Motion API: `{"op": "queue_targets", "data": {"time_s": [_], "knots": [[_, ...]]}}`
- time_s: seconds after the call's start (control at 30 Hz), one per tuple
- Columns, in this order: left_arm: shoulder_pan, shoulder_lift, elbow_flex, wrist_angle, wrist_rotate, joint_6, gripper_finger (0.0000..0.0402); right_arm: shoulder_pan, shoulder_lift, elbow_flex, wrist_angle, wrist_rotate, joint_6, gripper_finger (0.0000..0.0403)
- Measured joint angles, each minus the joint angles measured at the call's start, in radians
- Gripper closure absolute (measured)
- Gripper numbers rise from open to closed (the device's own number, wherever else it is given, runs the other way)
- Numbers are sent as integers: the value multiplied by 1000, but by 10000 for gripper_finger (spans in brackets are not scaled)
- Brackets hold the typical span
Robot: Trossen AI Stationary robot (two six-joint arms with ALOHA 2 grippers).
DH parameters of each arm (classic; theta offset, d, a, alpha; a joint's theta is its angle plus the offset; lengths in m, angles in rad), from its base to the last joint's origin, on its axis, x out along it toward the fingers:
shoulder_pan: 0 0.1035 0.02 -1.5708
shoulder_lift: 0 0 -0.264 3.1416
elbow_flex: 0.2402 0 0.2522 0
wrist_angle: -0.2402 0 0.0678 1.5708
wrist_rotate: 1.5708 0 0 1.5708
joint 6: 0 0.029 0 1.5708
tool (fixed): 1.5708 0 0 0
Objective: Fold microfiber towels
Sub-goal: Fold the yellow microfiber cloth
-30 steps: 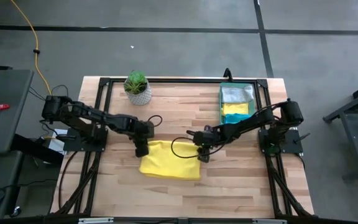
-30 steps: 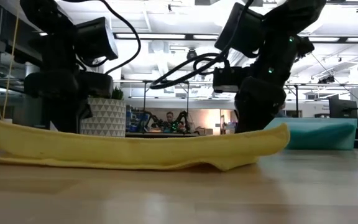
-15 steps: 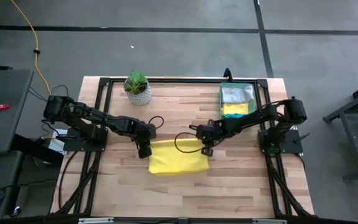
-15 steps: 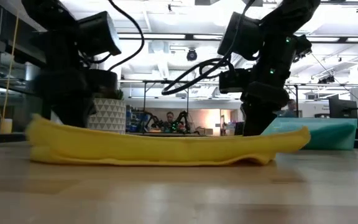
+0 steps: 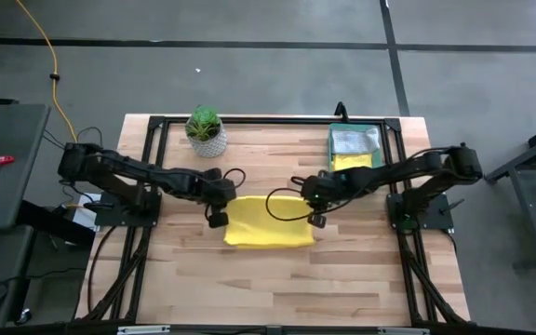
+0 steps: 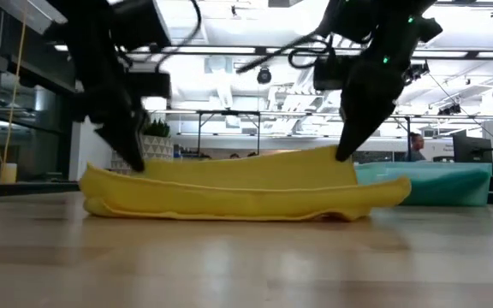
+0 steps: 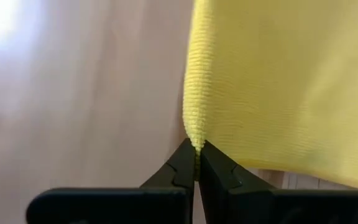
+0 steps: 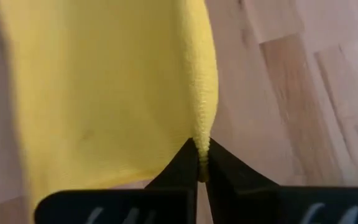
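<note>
One yellow microfiber towel (image 5: 268,223) lies mid-table. Its near part rests on the wood, and a back layer (image 6: 246,162) is raised behind it. My left gripper (image 5: 217,220) is shut on the towel's left side, and my right gripper (image 5: 317,221) is shut on its right side. In the low view both grippers come down at a slant, the left one (image 6: 133,162) on the left and the right one (image 6: 342,156) on the right. More towels lie in the green tray (image 5: 377,154) at the far right. My left gripper pinches the towel's left edge (image 7: 195,138) between its two fingertips, slanting down from the table's left. The cloth there is lifted off the wood and runs away from the fingers. One layer or several, I cannot tell. My right gripper pinches the towel's right edge (image 8: 202,142) between its fingertips, slanting down from the table's right. That edge is raised and the towel's near part stays on the table. The number of layers does not show.
A potted plant (image 5: 206,130) stands at the far left of the table. The tray holds a grey-white towel (image 5: 352,140) and a yellow one (image 5: 350,164). Black frame rails (image 5: 156,186) run along the table's sides. Bare wood lies toward the near edge.
Both grippers have risen. The right one has also gone toward the table's right and far edges. The towel has slid toward the far edge and a little to the right. Its two held sides are lifted into a raised back layer, and its near part stays down.
</note>
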Motion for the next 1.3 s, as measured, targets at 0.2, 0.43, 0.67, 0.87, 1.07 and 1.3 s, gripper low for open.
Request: {"op": "queue_targets", "data": {"time_s": [0.2, 0.43, 0.67, 0.87, 1.07, 1.3], "knots": [[-66, -122, 20, -39, -41, 27, 401, 61, -48, 0, -33, 2, 93, 402], [-179, -184, 21, -74, -45, -38, 401, 157, -55, 0, -27, 28, 191, 402], [-299, -128, 21, -60, -52, -96, 402, 224, -55, 2, -21, 43, 281, 403], [-353, -53, 21, -31, -80, -161, 401, 262, -46, 2, -14, 54, 344, 403], [-360, -1, 21, 3, -87, -180, 401, 292, 30, 2, -6, 53, 415, 403], [-360, 3, 21, 5, -94, -180, 401, 332, 53, 2, 49, 27, 451, 403]]}}
